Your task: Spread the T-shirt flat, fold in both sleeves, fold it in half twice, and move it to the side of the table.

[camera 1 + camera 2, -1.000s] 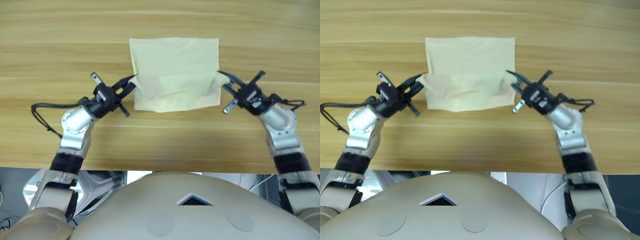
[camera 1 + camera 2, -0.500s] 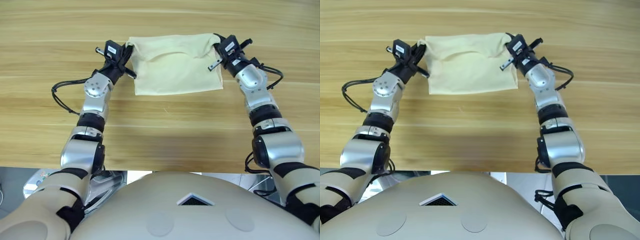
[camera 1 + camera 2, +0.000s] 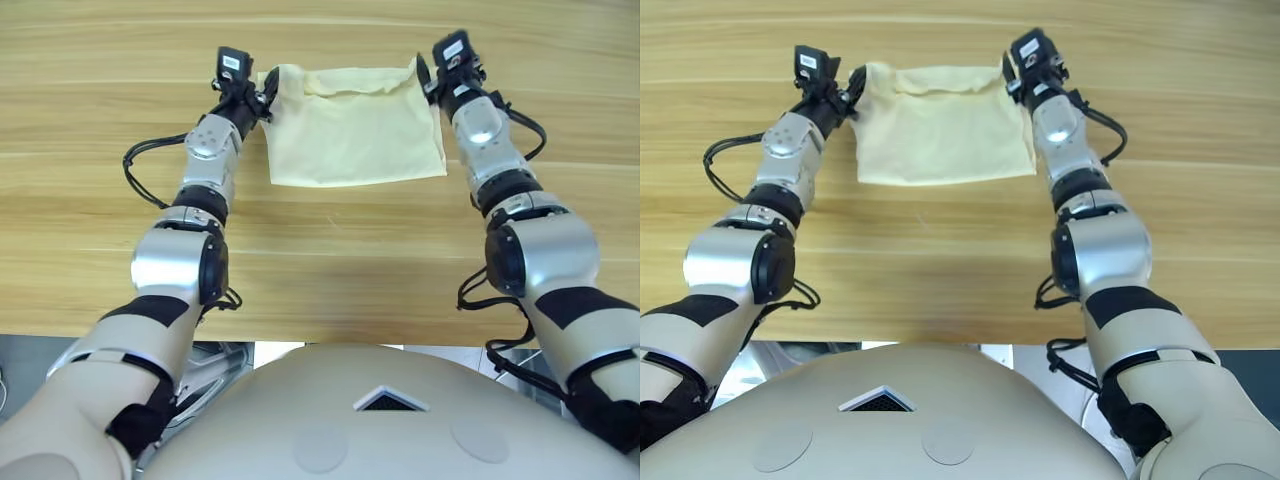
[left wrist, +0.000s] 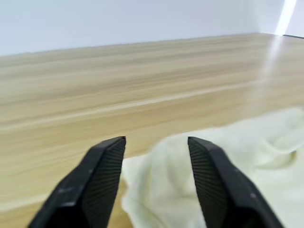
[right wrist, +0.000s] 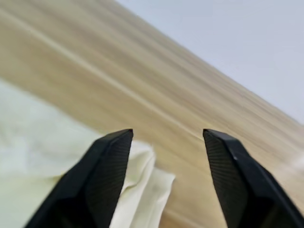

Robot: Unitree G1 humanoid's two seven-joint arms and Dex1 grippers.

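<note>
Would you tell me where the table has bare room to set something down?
Bare table left of the left gripper, right of the right gripper, and on the near side of the T-shirt. Crowded at its far corners.

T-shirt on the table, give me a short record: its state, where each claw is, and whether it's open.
shirt: pale yellow, folded into a rough rectangle, far edge rumpled
table: wood
left claw: open, at the shirt's far left corner
right claw: open, at the shirt's far right corner
</note>
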